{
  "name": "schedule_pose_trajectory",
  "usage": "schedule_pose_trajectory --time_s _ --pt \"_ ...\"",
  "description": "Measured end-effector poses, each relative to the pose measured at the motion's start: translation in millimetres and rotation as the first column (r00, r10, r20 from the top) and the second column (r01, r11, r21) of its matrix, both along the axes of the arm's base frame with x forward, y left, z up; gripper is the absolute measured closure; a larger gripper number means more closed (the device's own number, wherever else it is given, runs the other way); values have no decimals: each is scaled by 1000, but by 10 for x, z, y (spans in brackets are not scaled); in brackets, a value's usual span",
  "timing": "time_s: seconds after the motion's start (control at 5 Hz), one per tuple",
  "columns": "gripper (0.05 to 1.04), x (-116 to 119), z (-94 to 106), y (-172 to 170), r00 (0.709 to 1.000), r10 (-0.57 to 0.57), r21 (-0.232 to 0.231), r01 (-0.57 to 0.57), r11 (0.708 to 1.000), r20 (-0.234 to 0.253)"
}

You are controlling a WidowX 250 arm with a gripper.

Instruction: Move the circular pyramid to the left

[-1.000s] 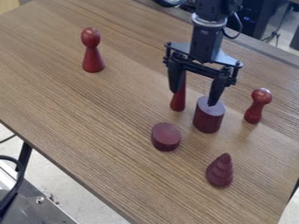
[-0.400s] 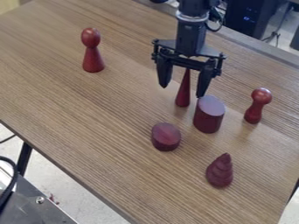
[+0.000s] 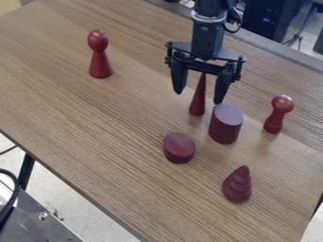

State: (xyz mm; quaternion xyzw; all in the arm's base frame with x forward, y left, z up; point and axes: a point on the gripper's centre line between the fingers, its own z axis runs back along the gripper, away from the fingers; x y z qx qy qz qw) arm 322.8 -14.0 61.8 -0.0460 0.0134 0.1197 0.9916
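The gripper (image 3: 198, 97) hangs open over the upper middle of the table, its two fingers wide apart. A slim, dark red cone (image 3: 199, 100) stands upright, seen between the fingers, with its narrow tip close below the gripper's body. Its base shows on the wood lower than the fingertips. Neither finger touches the cone. The right fingertip appears just above the top edge of a thick maroon cylinder (image 3: 225, 125).
A short maroon disc (image 3: 179, 149) and a tiered, pointed piece (image 3: 238, 185) are nearer the camera. A small round-headed pawn (image 3: 277, 114) is at the right, a taller one (image 3: 98, 56) at the upper left. The wooden table's (image 3: 75, 160) front edge runs diagonally at lower left.
The gripper has shifted left and slightly up in the view, staying open. The cone's base has moved a little right and up. The other pieces have not moved.
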Motion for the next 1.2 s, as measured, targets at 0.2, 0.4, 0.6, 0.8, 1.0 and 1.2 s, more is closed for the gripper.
schedule_pose_trajectory --time_s 0.2,0.4,0.6,0.8,1.0,1.2 --pt "426 70 57 -22 1000 -2 -17 3 1000 26" --pt "726 110 63 -27 999 2 -27 0 1000 50" --pt "924 112 68 9 999 9 -26 -8 1000 52" --pt "971 106 64 40 999 9 -26 -8 1000 50" --pt "972 -60 99 143 999 33 -20 -32 999 41" --pt "972 -311 541 385 981 112 -12 -112 994 155"
